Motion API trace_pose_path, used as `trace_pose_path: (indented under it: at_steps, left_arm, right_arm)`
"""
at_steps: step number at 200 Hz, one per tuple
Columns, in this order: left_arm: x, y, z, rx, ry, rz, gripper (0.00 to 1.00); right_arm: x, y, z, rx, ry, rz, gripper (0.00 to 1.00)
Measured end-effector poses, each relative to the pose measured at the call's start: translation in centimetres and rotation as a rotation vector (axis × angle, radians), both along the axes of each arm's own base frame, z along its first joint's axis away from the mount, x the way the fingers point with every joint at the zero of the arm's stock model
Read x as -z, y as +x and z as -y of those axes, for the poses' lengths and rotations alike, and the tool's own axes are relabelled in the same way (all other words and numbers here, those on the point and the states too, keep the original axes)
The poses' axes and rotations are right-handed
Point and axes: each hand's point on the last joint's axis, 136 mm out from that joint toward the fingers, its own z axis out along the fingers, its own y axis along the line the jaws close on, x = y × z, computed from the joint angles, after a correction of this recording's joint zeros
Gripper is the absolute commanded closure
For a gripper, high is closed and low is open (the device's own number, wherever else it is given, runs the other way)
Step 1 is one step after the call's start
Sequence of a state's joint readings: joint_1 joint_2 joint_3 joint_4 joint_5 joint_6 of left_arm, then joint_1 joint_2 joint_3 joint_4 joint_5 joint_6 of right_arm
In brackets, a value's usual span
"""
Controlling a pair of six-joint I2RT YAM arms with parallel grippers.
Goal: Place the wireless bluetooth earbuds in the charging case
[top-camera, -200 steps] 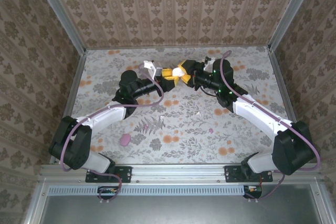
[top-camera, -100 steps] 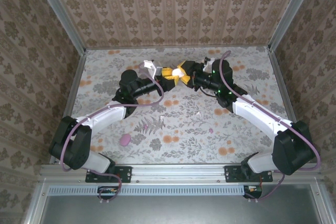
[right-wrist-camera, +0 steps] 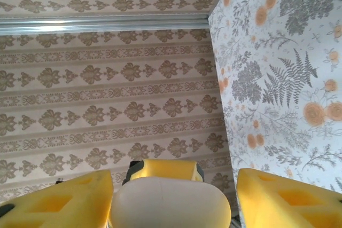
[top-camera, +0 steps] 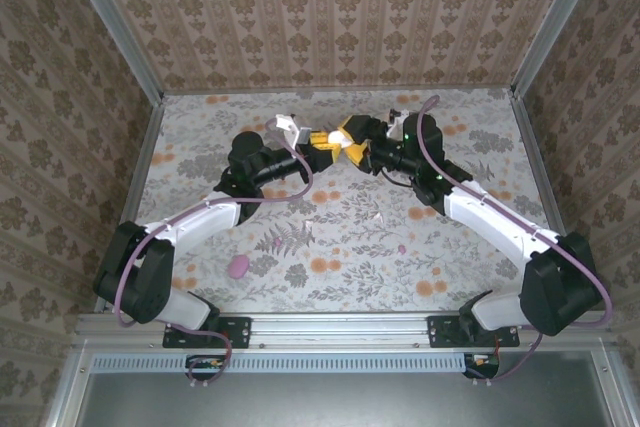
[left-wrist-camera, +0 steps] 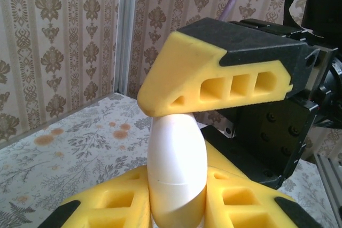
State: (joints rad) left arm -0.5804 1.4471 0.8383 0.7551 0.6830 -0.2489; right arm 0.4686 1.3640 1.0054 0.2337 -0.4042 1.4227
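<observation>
Two end effectors meet above the far middle of the table (top-camera: 480, 277), with a white charging case (top-camera: 336, 139) between them. The left end effector (top-camera: 325, 143) is clamped narrow on the case: in its wrist view the egg-shaped case (left-wrist-camera: 176, 169) stands upright, pinched low down between the two yellow fingers (left-wrist-camera: 107, 209). One finger (left-wrist-camera: 214, 78) of the right end effector (top-camera: 352, 137) rests on the top of the case. In the right wrist view the jaws are spread slightly wider than the case (right-wrist-camera: 170, 204), which sits between the fingertips with a thin gap on one side. The earbuds lie well apart from both end effectors, on the table nearer the arm bases: a pink earbud (top-camera: 402, 247) right of centre and a white earbud (top-camera: 378, 216) just beyond it. A pink case (top-camera: 237, 266) lies near the left arm.
</observation>
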Motion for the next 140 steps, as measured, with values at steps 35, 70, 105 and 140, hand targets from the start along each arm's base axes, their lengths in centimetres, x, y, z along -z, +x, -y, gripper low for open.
trace_pose_path:
  at_steps: [35,70,105,140]
  left_arm:
    - [-0.2,-0.5,-0.3,0.018,-0.023,0.041,0.7]
    - [-0.2,-1.0,-0.9,0.041,-0.041,0.082,0.69]
    - [-0.8,-1.9,-0.9,0.078,-0.062,0.127,0.77]
    - [-1.0,-1.9,-0.9,0.076,-0.066,0.141,0.81]
  right_arm:
    - [-0.7,-1.1,2.9,0.011,-0.186,0.128,0.22]
    - [-3.0,-3.2,4.1,-0.094,-0.416,0.419,0.21]
    - [-5.1,-5.3,3.3,-0.28,-0.59,0.625,0.23]
    - [-4.6,-5.9,3.4,-0.336,-0.655,0.67,0.24]
